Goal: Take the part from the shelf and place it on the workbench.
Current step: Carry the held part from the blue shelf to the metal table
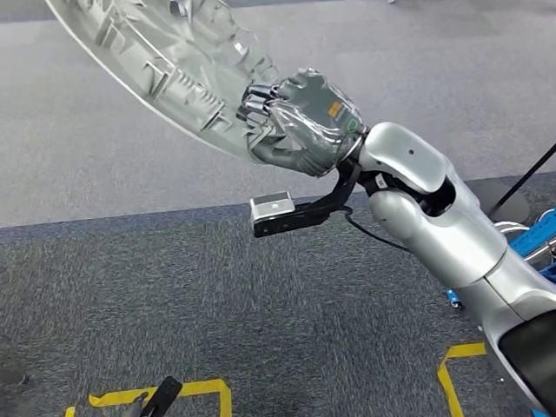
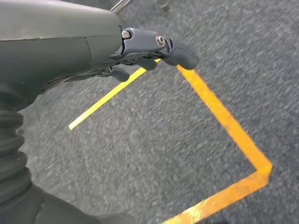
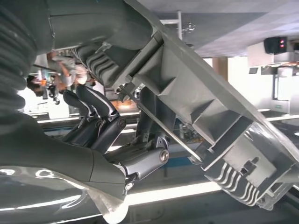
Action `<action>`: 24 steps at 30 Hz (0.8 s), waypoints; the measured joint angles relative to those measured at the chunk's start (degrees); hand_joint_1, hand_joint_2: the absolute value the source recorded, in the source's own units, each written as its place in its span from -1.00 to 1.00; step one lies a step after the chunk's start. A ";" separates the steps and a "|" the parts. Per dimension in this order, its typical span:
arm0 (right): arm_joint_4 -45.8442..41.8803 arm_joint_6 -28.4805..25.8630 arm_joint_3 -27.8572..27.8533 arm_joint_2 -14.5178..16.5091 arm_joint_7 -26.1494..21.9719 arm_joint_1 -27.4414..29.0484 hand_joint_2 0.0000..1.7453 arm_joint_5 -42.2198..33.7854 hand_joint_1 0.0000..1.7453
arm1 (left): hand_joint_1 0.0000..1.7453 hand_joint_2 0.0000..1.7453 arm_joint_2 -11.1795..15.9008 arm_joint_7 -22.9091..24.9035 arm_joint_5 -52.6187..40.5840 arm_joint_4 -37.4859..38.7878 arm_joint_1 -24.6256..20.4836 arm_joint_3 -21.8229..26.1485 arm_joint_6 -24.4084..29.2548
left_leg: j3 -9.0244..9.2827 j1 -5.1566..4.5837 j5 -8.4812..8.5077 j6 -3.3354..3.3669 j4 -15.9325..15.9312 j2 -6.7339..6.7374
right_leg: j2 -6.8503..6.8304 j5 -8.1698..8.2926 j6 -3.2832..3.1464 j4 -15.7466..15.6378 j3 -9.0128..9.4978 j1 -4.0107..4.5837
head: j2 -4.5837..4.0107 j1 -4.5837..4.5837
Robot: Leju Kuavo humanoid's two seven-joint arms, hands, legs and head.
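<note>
Head view: right hand [image 1: 298,122] grips one part [image 1: 170,65].

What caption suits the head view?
Right hand holds the grey ribbed part aloft over carpet.

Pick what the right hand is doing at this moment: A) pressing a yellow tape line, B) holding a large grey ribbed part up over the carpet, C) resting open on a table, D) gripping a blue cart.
B: the right hand grips the grey ribbed part above the carpet.
</note>
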 joint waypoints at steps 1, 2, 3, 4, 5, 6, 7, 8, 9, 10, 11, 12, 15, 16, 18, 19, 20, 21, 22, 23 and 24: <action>-0.01 -0.01 0.05 0.01 0.01 0.02 1.00 0.01 1.00 | -1.00 1.00 -0.02 0.00 0.00 0.00 0.16 0.01 0.01 | -0.15 0.12 -0.02 -0.35 -0.01 -0.15 | -0.59 0.04 -0.16 -0.21 0.14 0.01 | 0.00 -0.01; -0.01 0.00 0.10 0.02 0.03 0.03 1.00 0.01 1.00 | -1.00 1.00 -0.02 0.00 0.00 0.00 0.30 0.02 0.02 | -0.33 0.05 -0.36 -0.66 0.35 0.58 | -1.22 0.14 -0.39 -0.50 0.37 -0.04 | 0.00 -0.07; -0.01 -0.01 0.13 0.02 0.09 0.04 1.00 0.01 1.00 | -1.00 1.00 -0.03 0.00 0.00 0.00 0.34 0.03 0.05 | -0.86 -0.06 -1.23 -0.97 1.59 1.93 | -1.91 0.23 -0.66 -0.80 0.61 -0.10 | 0.00 -0.18; -0.01 -0.04 0.13 0.02 0.21 0.05 1.00 0.04 1.00 | -1.00 1.00 -0.03 0.00 0.00 0.00 0.31 0.03 0.10 | -1.94 -0.13 -2.69 -1.25 4.08 3.65 | -2.65 0.26 -0.90 -1.02 0.81 -0.15 | 0.00 -0.28; -0.01 -0.13 0.13 0.01 0.35 0.07 1.00 0.12 1.00 | -1.00 1.00 -0.06 0.00 0.00 0.00 0.24 0.04 0.17 | -3.46 -0.12 -4.44 -1.52 7.54 5.17 | -3.35 0.19 -1.05 -1.04 0.91 -0.08 | 0.00 -0.37; -0.01 -0.28 0.08 -0.04 0.52 0.09 1.00 0.20 1.00 | -1.00 1.00 -0.09 -0.01 0.00 0.00 0.19 0.05 0.26 | -5.20 0.02 -6.10 -1.76 11.38 5.94 | -4.09 0.11 -1.15 -1.02 0.94 -0.04 | 0.00 -0.40; -0.01 -0.47 0.02 -0.15 0.68 0.12 1.00 0.26 1.00 | -1.00 1.00 -0.11 -0.01 0.00 0.00 0.20 0.06 0.33 | -6.53 0.17 -7.08 -1.96 14.35 6.29 | -4.78 0.03 -1.18 -0.99 0.97 -0.02 | 0.00 -0.41; -0.01 -0.68 -0.10 -0.35 0.79 0.14 1.00 0.26 1.00 | -1.00 1.00 -0.13 -0.02 0.00 0.00 0.26 0.08 0.40 | -6.99 0.32 -7.03 -2.11 15.46 6.47 | -5.44 -0.04 -1.15 -0.97 0.99 -0.02 | 0.00 -0.42; -0.01 -0.87 -0.29 -0.64 0.86 0.16 1.00 0.22 1.00 | -1.00 1.00 -0.13 -0.02 0.00 0.00 0.32 0.09 0.45 | -6.41 0.44 -5.97 -2.22 14.39 6.66 | -6.06 -0.13 -1.06 -0.93 1.05 -0.02 | 0.00 -0.42; -0.01 -1.03 -0.62 -1.03 0.91 0.17 1.00 0.18 1.00 | -1.00 1.00 -0.12 -0.02 0.00 0.00 0.37 0.11 0.51 | -4.73 0.52 -4.07 -2.25 11.15 7.18 | -6.66 -0.27 -0.91 -0.87 1.16 -0.03 | 0.00 -0.42; -0.01 -1.21 -1.02 -1.42 0.92 0.17 1.00 0.15 1.00 | -1.00 1.00 -0.11 -0.02 0.00 0.00 0.37 0.12 0.56 | -2.71 0.46 -2.44 -2.24 7.20 8.29 | -7.21 -0.44 -0.70 -0.80 1.27 0.00 | 0.00 -0.40; -0.01 -1.44 -1.48 -1.84 0.91 0.17 1.00 0.14 1.00 | -1.00 1.00 -0.10 -0.02 -0.01 0.00 0.33 0.13 0.60 | -0.96 0.23 -1.28 -2.01 3.64 9.31 | -7.71 -0.62 -0.45 -0.63 1.28 0.16 | 0.00 -0.42; -0.04 -2.08 -2.44 -2.74 0.86 0.18 1.00 0.38 1.00 | -1.00 1.00 -0.08 -0.02 -0.04 0.00 0.18 0.13 0.66 | 0.41 -0.44 -0.89 -0.74 0.33 10.12 | -9.15 -0.98 0.25 -0.37 1.30 0.59 | 0.00 -0.37; -0.07 -2.20 -2.56 -2.85 0.87 0.20 1.00 0.59 1.00 | -1.00 1.00 -0.04 -0.02 -0.05 0.00 0.18 0.15 0.67 | 0.41 -0.45 -0.88 -0.30 0.34 9.60 | -9.65 -1.16 0.54 -0.41 1.38 0.51 | 0.00 -0.36; -0.11 -2.35 -2.82 -3.18 0.90 0.22 1.00 0.93 1.00 | -1.00 1.00 0.04 -0.02 -0.08 0.00 0.17 0.19 0.73 | 0.63 -0.37 -0.76 0.49 0.10 8.45 | -8.58 -2.48 1.10 1.02 0.83 0.18 | -0.01 -0.27; -0.14 -2.44 -2.97 -3.43 0.95 0.23 1.00 1.02 1.00 | -1.00 1.00 0.06 -0.02 -0.09 0.00 0.07 0.20 0.76 | 0.76 -0.28 -0.67 0.84 -0.02 7.90 | -7.22 -3.82 1.27 3.33 -0.27 0.03 | -0.01 -0.15; -0.14 -2.53 -3.10 -3.73 0.98 0.26 1.00 1.06 1.00 | -1.00 1.00 0.03 -0.02 -0.10 0.00 -0.05 0.21 0.78 | 0.77 -0.26 -0.66 1.07 -0.03 7.34 | -5.63 -5.47 1.33 6.86 -2.01 -0.07 | -0.01 0.00; -0.14 -2.62 -3.17 -3.98 1.02 0.35 1.00 1.09 1.00 | -1.00 1.00 -0.01 -0.02 -0.11 0.00 -0.16 0.21 0.80 | 0.77 -0.27 -0.65 1.25 -0.02 6.71 | -4.56 -7.08 1.34 11.01 -4.14 -0.08 | -0.01 0.09; -0.15 -2.69 -3.19 -4.21 1.04 0.52 1.00 1.13 1.00 | -1.00 1.00 -0.04 -0.02 -0.15 0.00 -0.21 0.21 0.79 | 0.79 -0.30 -0.66 1.34 -0.01 6.01 | -4.06 -8.05 1.34 14.46 -6.08 -0.07 | -0.01 0.16; -0.16 -2.72 -3.19 -4.37 1.05 0.71 1.00 1.17 1.00 | -1.00 1.00 -0.07 -0.02 -0.19 0.00 -0.22 0.21 0.79 | 0.82 -0.33 -0.67 1.37 0.01 5.25 | -3.84 -8.04 1.30 16.24 -7.30 -0.06 | -0.01 0.16; -0.19 -2.73 -3.19 -4.46 1.07 0.87 1.00 1.19 1.00 | -1.00 1.00 -0.07 -0.02 -0.23 0.00 -0.22 0.21 0.78 | 0.86 -0.35 -0.68 1.38 0.04 4.46 | -3.71 -6.90 1.19 15.74 -7.45 -0.06 | -0.01 0.17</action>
